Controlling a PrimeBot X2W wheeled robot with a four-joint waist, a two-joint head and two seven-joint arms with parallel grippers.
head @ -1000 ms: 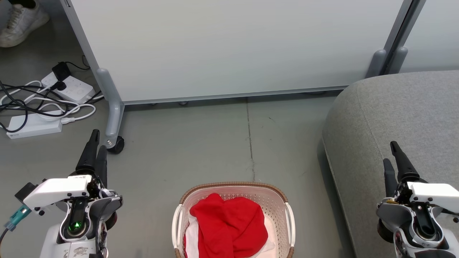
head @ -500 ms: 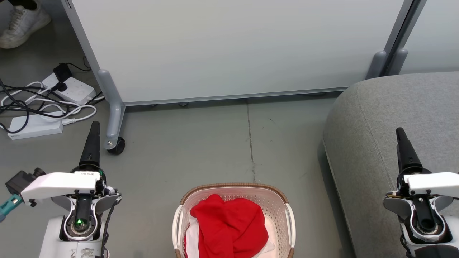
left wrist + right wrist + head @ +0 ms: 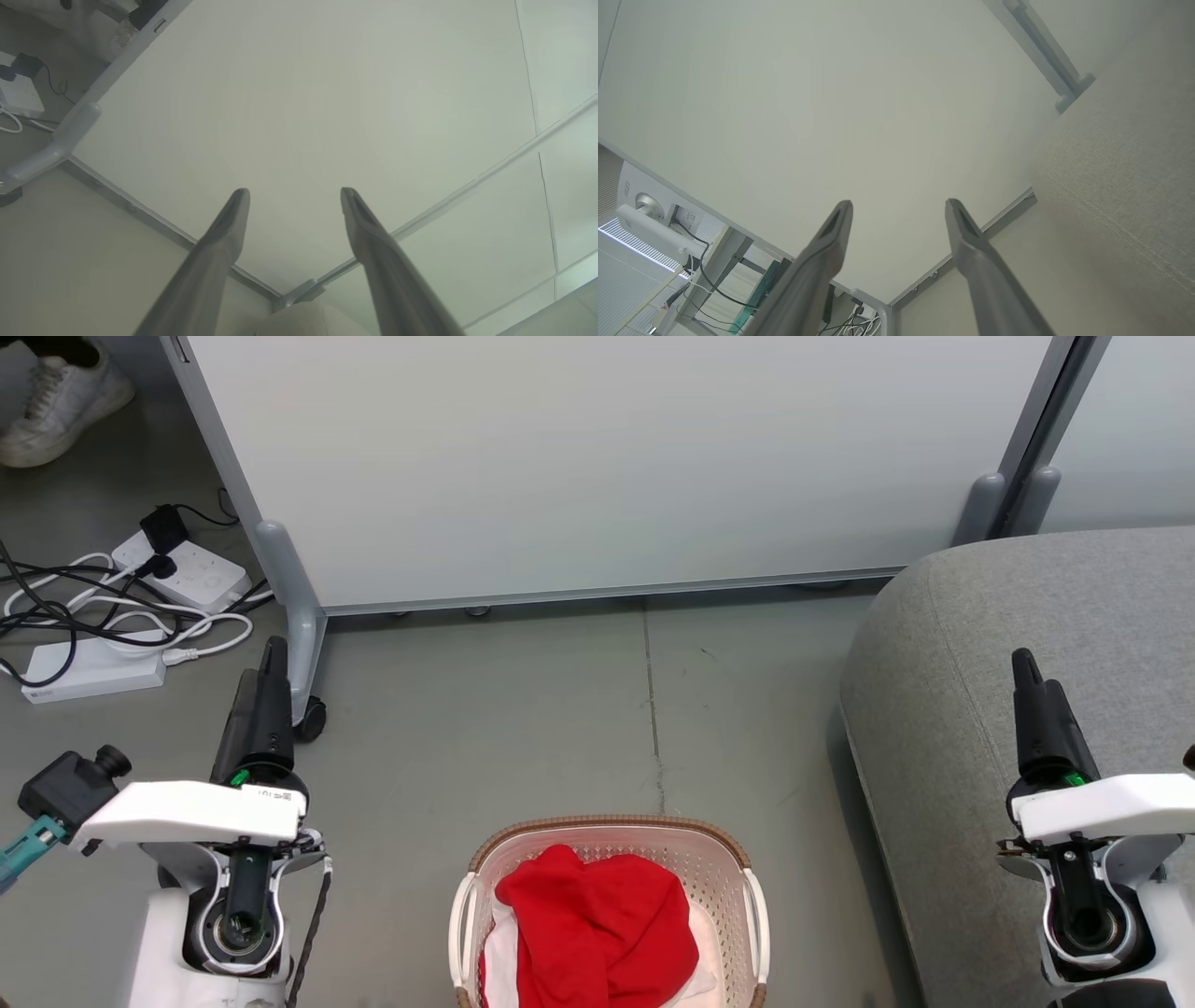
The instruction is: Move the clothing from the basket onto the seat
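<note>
Bright red clothing [image 3: 597, 929] with white parts beneath it lies heaped in the white basket [image 3: 752, 919], which stands on the floor at the bottom middle of the head view. The grey seat [image 3: 1036, 607] fills the right side; its fabric also shows in the right wrist view [image 3: 1125, 186]. My left gripper [image 3: 266, 667] hangs over the floor left of the basket, and in its wrist view the left gripper [image 3: 294, 198] is open and empty. My right gripper [image 3: 1032, 677] is over the seat, open with nothing between its fingers, as the right gripper [image 3: 899, 207] shows.
A pale partition panel [image 3: 597, 457] on a wheeled grey leg [image 3: 299, 663] stands behind the bare floor. Power strips and tangled cables [image 3: 112, 607] lie at the left. A person's white shoe [image 3: 61, 397] is at the top left corner.
Both arms have risen and reached forward, their fingers now further up the head view. Each wrist has rolled. The basket and clothing stay put.
</note>
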